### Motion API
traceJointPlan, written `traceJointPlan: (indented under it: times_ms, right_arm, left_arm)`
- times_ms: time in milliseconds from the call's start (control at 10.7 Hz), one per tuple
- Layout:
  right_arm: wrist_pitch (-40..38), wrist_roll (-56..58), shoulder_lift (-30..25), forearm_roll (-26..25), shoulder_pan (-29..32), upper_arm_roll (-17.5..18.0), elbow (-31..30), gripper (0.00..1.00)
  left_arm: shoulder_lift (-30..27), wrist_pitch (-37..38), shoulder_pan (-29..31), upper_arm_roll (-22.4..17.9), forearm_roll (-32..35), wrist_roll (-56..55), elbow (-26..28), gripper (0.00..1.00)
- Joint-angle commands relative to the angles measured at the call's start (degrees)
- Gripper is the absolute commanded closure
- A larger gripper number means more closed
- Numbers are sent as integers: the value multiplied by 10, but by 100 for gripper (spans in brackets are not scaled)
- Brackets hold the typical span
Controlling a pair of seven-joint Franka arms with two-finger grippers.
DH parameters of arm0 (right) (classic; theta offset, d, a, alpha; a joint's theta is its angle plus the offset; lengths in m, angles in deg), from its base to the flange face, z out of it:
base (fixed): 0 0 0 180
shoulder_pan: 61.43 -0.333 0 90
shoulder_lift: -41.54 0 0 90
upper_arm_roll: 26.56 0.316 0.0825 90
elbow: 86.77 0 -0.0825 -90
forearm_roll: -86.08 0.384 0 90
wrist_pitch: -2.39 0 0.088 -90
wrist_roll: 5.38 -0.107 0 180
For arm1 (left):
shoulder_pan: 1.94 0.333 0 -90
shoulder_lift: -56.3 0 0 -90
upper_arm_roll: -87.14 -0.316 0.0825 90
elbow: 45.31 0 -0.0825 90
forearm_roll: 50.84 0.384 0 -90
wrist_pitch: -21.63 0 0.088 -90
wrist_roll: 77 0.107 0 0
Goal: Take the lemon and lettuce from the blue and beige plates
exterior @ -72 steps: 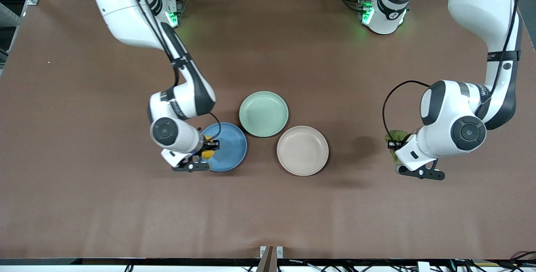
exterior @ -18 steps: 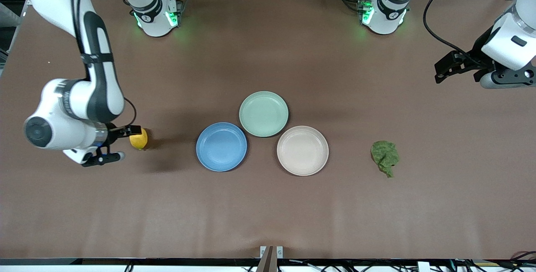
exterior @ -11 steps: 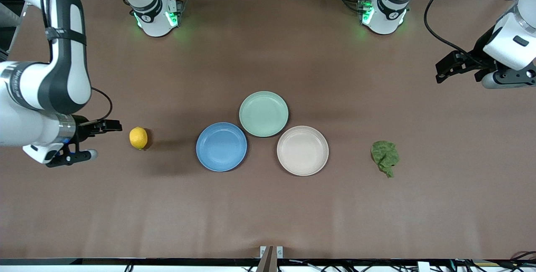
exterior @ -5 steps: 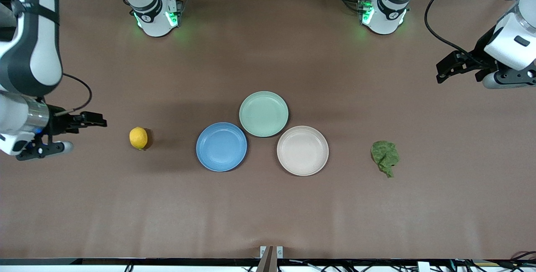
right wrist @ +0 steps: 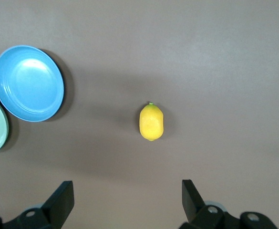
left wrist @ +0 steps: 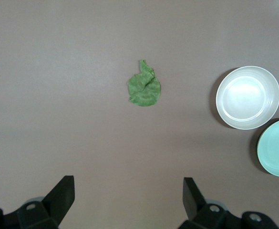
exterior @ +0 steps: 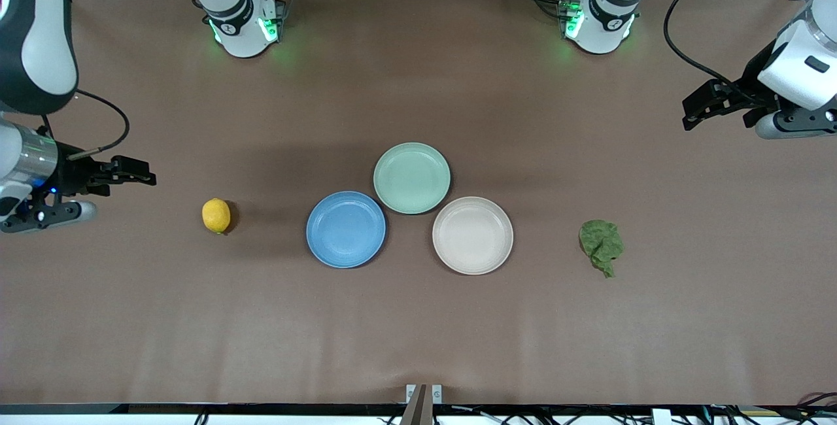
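Right tool (exterior: 121, 180) withdrawn from lemon (exterior: 216, 215), fingers spread; left tool (exterior: 713, 104) spread, waiting; brown table (exterior: 418, 333).

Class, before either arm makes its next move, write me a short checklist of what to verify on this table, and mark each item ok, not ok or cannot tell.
1. Lemon off the blue plate, on the table toward the right arm's end: ok.
2. Lettuce off the beige plate, on the table toward the left arm's end: ok.
3. Both those plates hold nothing: ok.
4. Right claw open, holding nothing, apart from the lemon: ok.
5. Left claw open, holding nothing, apart from the lettuce: ok.
6. Mint-green plate untouched: ok.
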Motion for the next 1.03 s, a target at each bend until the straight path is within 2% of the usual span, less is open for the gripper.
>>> traceJointPlan:
  times_ms: [0,466,653,933]
  right_arm:
    - [58,-14,-80,-10,35,42,-96,0]
    - [99,-14,-148,-11,66,60,-179,0]
    - [99,-14,-160,-10,87,90,-184,0]
    - [96,-14,-190,-12,109,93,-178,0]
  left_arm:
    - [1,11,5,3,-5,14,-9,0]
    - [1,11,5,5,-3,16,-9,0]
    - [1,10,5,5,-4,18,-9,0]
    - [1,11,5,6,-4,18,-9,0]
